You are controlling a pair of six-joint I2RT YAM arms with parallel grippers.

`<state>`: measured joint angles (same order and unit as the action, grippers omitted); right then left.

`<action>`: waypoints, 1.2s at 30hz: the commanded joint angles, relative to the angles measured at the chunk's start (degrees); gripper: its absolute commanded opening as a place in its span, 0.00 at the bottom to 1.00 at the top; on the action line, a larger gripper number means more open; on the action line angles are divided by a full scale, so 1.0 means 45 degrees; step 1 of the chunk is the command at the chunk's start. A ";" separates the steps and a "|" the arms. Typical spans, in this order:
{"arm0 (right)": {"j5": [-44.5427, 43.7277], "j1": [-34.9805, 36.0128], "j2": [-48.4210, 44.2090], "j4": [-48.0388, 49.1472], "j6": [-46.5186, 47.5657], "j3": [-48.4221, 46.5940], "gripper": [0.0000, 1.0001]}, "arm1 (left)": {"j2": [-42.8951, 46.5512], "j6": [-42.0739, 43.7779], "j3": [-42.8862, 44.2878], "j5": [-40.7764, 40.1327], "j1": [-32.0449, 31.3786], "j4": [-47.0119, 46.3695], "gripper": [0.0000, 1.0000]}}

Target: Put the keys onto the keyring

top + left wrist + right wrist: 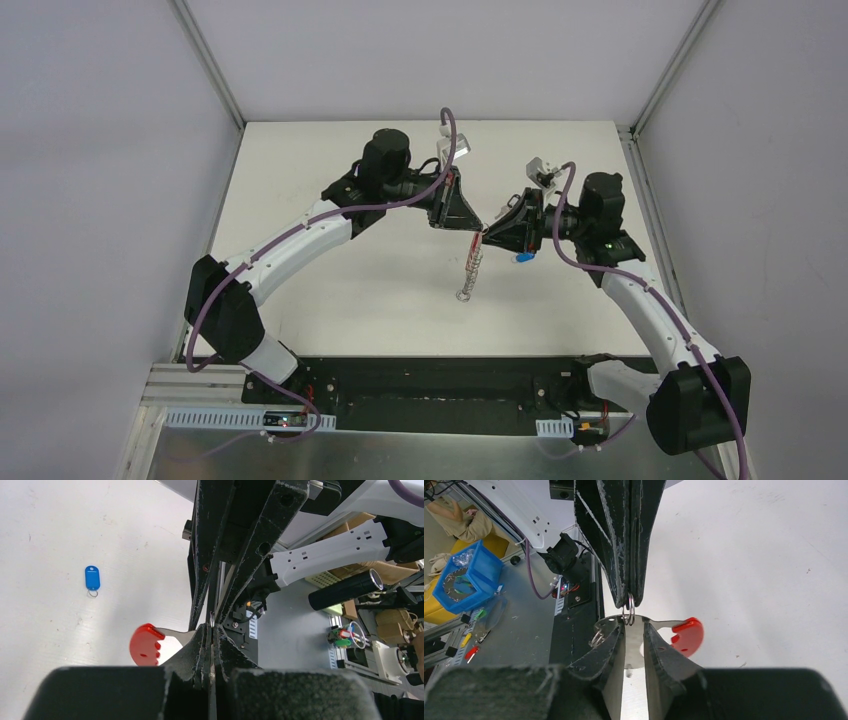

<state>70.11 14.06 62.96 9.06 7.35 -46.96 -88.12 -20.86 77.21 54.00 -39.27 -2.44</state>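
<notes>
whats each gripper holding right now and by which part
Left gripper pinches the keyring by its small split ring; right gripper holds nothing yet, its fingers part open in front of the flat silver tab beside the red end.

The top view looks steeply down on the table [380,310]. Wrist views, close (facing each other), share the keyring [146,645].

We can read no text anywhere; the blue key tag [92,577] bears a pale mark too small to make out.
</notes>
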 commanded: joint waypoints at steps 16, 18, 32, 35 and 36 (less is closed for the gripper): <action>0.0300 -0.0049 -0.0013 0.1885 -0.1180 0.0041 0.13 | 0.0096 -0.0341 -0.0225 0.0539 -0.0002 -0.0996 0.00; 0.0317 -0.0059 0.0049 0.2030 -0.1318 0.0037 0.09 | 0.0053 -0.0363 -0.0214 0.0523 -0.0005 -0.1038 0.00; -0.1803 0.0643 0.0650 -0.6612 0.4793 -0.3481 0.00 | 0.0653 0.5585 0.1005 -0.1296 -0.0024 0.4328 0.06; -0.2975 0.1414 0.1137 -0.8370 0.5875 -0.4487 0.00 | 0.0772 0.7316 0.1664 -0.1998 -0.0043 0.5735 0.16; -0.3210 0.1622 0.1296 -0.8806 0.6069 -0.4762 0.00 | 0.0746 0.7720 0.1872 -0.2119 -0.0053 0.6059 0.19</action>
<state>61.84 18.26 67.42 -17.47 23.20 -61.49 -87.50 0.08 81.12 48.69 -39.31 12.95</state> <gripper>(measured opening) 0.008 0.152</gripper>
